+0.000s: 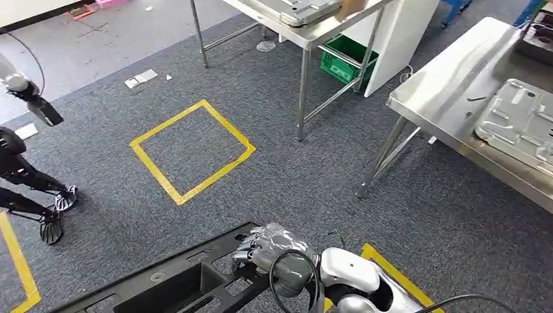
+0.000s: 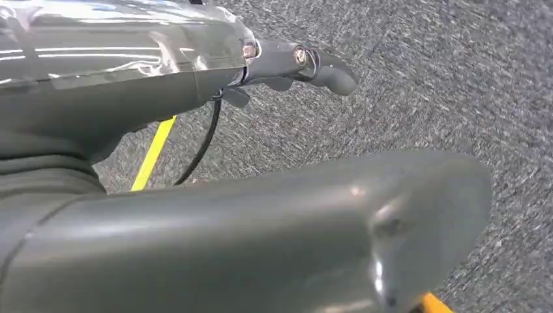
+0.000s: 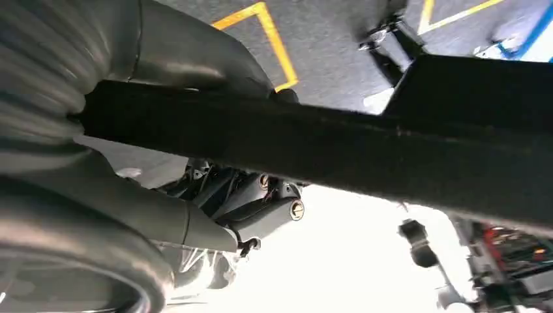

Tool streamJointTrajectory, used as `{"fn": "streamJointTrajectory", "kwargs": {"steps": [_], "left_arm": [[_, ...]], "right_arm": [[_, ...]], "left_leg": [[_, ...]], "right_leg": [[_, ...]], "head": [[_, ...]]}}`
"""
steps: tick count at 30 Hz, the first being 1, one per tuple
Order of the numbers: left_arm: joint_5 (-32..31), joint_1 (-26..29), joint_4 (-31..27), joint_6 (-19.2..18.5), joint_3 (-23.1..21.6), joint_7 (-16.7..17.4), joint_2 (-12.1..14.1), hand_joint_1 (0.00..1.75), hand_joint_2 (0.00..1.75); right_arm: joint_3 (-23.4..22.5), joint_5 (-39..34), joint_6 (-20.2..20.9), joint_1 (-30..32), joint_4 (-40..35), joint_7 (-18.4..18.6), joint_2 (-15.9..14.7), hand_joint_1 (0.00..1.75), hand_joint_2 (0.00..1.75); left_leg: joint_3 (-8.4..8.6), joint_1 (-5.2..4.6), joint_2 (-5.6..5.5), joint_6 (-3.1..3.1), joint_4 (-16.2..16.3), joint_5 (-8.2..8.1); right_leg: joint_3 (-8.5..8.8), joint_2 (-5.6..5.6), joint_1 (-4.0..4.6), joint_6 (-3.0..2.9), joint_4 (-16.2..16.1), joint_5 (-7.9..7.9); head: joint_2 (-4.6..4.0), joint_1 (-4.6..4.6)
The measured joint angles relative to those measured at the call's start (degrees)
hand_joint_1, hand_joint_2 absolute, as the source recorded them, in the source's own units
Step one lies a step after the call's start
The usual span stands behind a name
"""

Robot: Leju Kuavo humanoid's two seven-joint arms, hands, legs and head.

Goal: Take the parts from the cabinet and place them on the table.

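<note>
The long black openwork plastic part [image 1: 169, 282], a flat frame with cut-out slots and a deeper recess, sits low in the head view, slanting across the grey carpet from the bottom left corner up to the robot's right hand [image 1: 270, 246]. That hand grips the part's upper end, its fingers wrapped over the edge; in the right wrist view the same black part [image 3: 365, 147] runs as a dark bar across the picture, with the thumb above it and the darker fingers [image 3: 261, 208] curled beneath, so the hand is clamped around it. The silver right forearm and a looping black cable lie just behind the hand

The left hand [image 2: 287, 65] appears in its own wrist view above the carpet, one dark finger reaching out and curving at its tip with nothing in it; the thick grey thumb [image 2: 313, 228] stands apart from that finger, though the other fingers are hidden and I cannot tell how they lie

On the carpet beyond the part is a square outline of yellow tape [image 1: 192, 151], and more yellow tape runs near the robot's arm and at the left edge. To the right stands a shiny steel table [image 1: 443, 91] bearing a pressed sheet-metal panel [image 1: 522, 124]. A second steel table [image 1: 306, 29] stands farther off with a grey metal tray on it, a green plastic crate [image 1: 345, 59] on the floor beneath. Black jointed robot limbs are at the left edge
</note>
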Motion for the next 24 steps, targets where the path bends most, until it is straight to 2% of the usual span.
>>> {"fn": "streamJointTrajectory", "kwargs": {"steps": [1,2,3,4,5,6,7,8,10,11,12,13,15,16,17,18,19,20,21,22,23,24], "left_arm": [[0.0,0.1,0.0,0.0,0.0,0.0,0.1,0.0,0.0],[0.1,0.0,0.0,0.0,0.0,0.0,0.2,0.0,0.0],[0.1,-0.1,0.0,-0.1,0.0,0.0,0.2,0.0,0.0],[0.1,-0.1,0.0,-0.1,0.0,-0.1,0.4,0.0,0.0],[0.2,-0.1,0.0,-0.1,0.0,-0.1,0.4,0.0,0.0],[0.2,-0.2,0.0,-0.1,0.0,-0.1,0.4,0.0,0.0],[0.2,-0.2,0.0,-0.1,0.0,-0.2,0.4,0.0,0.0],[0.2,-0.1,0.0,-0.1,0.0,-0.2,0.4,0.0,0.0],[0.2,-0.2,0.0,-0.1,0.0,-0.2,0.4,0.0,0.0],[0.1,-0.4,0.0,-0.1,0.0,-0.2,0.4,0.0,0.0],[0.1,-0.4,0.0,-0.1,0.0,-0.2,0.4,0.0,0.0],[0.0,-0.4,0.0,-0.1,0.0,-0.2,0.4,0.0,0.0],[0.0,-0.2,0.0,-0.1,0.0,0.0,0.4,0.0,0.0],[-0.1,-0.2,0.0,-0.1,0.0,0.2,0.4,0.0,0.0],[-0.2,-0.3,0.0,-0.1,0.0,0.2,0.4,0.0,0.0],[-0.2,-0.4,0.0,-0.1,0.0,0.2,0.4,0.0,0.0],[-0.3,-0.5,0.0,-0.1,-0.1,0.2,0.4,0.0,0.0],[-0.3,-0.6,0.0,-0.1,-0.2,0.2,0.4,0.0,0.0],[-0.3,-0.6,0.0,-0.1,-0.2,0.2,0.4,0.0,0.0],[-0.4,-0.7,0.0,-0.1,-0.2,0.2,0.4,0.0,0.0],[-0.5,-0.7,0.0,-0.3,-0.2,0.2,0.4,0.0,0.0],[-0.6,-0.7,0.0,-0.3,-0.3,0.2,0.4,0.0,0.0]], "right_arm": [[0.0,-0.1,0.0,0.0,0.0,0.0,0.0,1.75,1.75],[0.0,-0.1,0.0,0.0,0.0,-0.1,0.0,1.75,1.75],[0.0,-0.2,0.0,0.0,0.0,-0.1,0.0,1.75,1.75],[0.0,-0.2,0.0,-0.1,0.0,-0.1,0.0,1.75,1.75],[0.0,-0.3,0.0,-0.1,0.0,-0.2,0.0,1.75,1.75],[0.0,-0.4,0.0,-0.3,0.0,-0.2,0.0,1.75,1.75],[0.0,-0.4,0.1,-0.5,0.0,-0.2,0.0,1.75,1.75],[0.0,-0.4,0.1,-0.6,0.0,-0.3,0.0,1.75,1.75],[0.0,-0.5,0.1,-0.6,0.0,-0.4,-0.2,1.75,1.75],[0.0,-0.5,0.0,-0.5,0.0,-0.4,-0.4,1.75,1.75],[-0.1,-0.5,0.0,-0.6,-0.2,-0.4,-0.4,1.75,1.75],[-0.2,-0.5,-0.1,-0.7,-0.3,-0.4,-0.5,1.75,1.75],[-0.2,-0.5,-0.1,-0.5,-0.3,-0.3,-0.5,1.75,1.75],[-0.2,-0.5,-0.2,-0.3,-0.3,-0.2,-0.6,1.75,1.75],[-0.2,-0.3,-0.2,-0.2,-0.3,-0.1,-0.7,1.75,1.75],[-0.2,-0.2,-0.2,-0.1,-0.3,0.0,-0.7,1.75,1.75],[-0.2,0.0,-0.3,0.0,-0.3,0.0,-0.8,1.75,1.75],[-0.2,0.1,-0.3,0.0,-0.5,0.0,-0.9,1.75,1.75],[-0.3,0.2,-0.4,0.0,-0.6,0.1,-0.9,1.75,1.75],[-0.3,0.3,-0.5,-0.1,-0.8,0.2,-0.9,1.75,1.75],[-0.3,0.4,-0.6,0.0,-0.9,0.3,-0.9,1.75,1.75],[-0.3,0.5,-0.7,0.2,-1.0,0.4,-0.9,1.75,1.75]], "left_leg": [[-1.33,0.04,0.01,-0.03,1.7,0.31],[-1.13,0.06,0.0,0.03,0.4,1.96],[0.17,0.15,-0.07,0.08,-3.1,4.53],[2.34,0.34,-0.65,0.1,-8.4,7.64],[4.44,0.68,-2.61,0.06,-13.5,10.28],[4.96,0.92,-5.85,0.04,-14.9,9.47],[5.14,1.15,-5.62,0.08,-15.5,9.51],[5.13,0.79,-5.07,0.17,-15.6,9.54],[5.25,0.51,-3.91,0.86,-15.7,9.62],[5.43,0.84,-2.89,1.35,-16.1,9.86],[5.55,0.74,-2.31,1.71,-16.3,9.82],[5.57,0.59,-1.47,1.97,-16.3,9.74],[5.65,0.35,0.39,2.22,-16.2,9.53],[5.68,0.34,1.4,2.28,-16.2,9.4],[5.8,0.34,2.14,2.25,-16.2,9.28],[6.02,0.37,2.96,2.14,-16.2,9.05],[6.34,0.4,3.66,1.97,-16.2,8.83],[6.74,0.42,4.29,1.72,-16.2,8.55],[7.03,0.21,4.88,1.41,-16.3,8.29],[6.98,-0.2,5.36,1.04,-16.2,8.07],[7.08,-0.33,6.02,0.88,-16.3,8.07],[7.35,-0.5,6.71,0.75,-16.5,8.0]], "right_leg": [[0.1,0.87,0.04,-0.02,0.0,-0.01],[0.27,1.77,0.03,-0.01,0.0,-0.04],[0.48,2.6,0.01,0.02,0.0,-0.08],[0.8,3.44,-0.06,0.13,0.1,-0.22],[0.93,4.16,-0.11,0.37,0.2,-0.38],[0.69,4.73,0.18,0.67,0.4,-0.5],[0.25,5.51,0.07,0.88,0.6,-0.4],[0.06,5.91,-0.06,1.23,0.5,-0.21],[-0.22,7.25,-0.39,1.88,0.3,-0.02],[-0.57,5.93,-0.35,2.04,0.8,-0.51],[-1.47,2.81,0.07,2.18,2.5,-1.7],[-3.21,1.15,0.02,2.27,6.1,-3.55],[-7.58,0.03,-0.35,2.39,14.4,-6.75],[-8.97,-0.22,-0.47,2.44,16.8,-6.97],[-8.94,-0.42,-0.54,2.53,16.4,-6.11],[-7.6,-0.75,-0.56,2.55,13.5,-3.94],[-5.19,-1.47,-0.54,2.5,8.8,-1.31],[-2.55,-2.93,-0.47,2.4,3.8,0.99],[-1.09,-5.8,0.06,2.49,1.4,0.27],[-0.67,-6.1,0.98,2.31,0.4,0.14],[-0.93,-5.64,0.73,2.24,0.7,0.08],[-1.05,-4.81,0.85,2.16,0.7,0.04]], "head": [[0.0,0.0],[0.0,0.0],[0.0,0.0],[0.0,0.0],[0.0,0.0],[0.0,-0.02],[0.0,0.04],[0.0,0.07],[0.0,0.04],[0.0,0.04],[0.0,0.35],[0.0,0.57],[0.0,0.57],[0.0,0.59],[0.0,0.57],[0.0,0.59],[0.0,0.59],[0.0,0.59],[0.0,0.57],[0.0,0.79],[0.0,0.58],[0.0,0.41]]}}
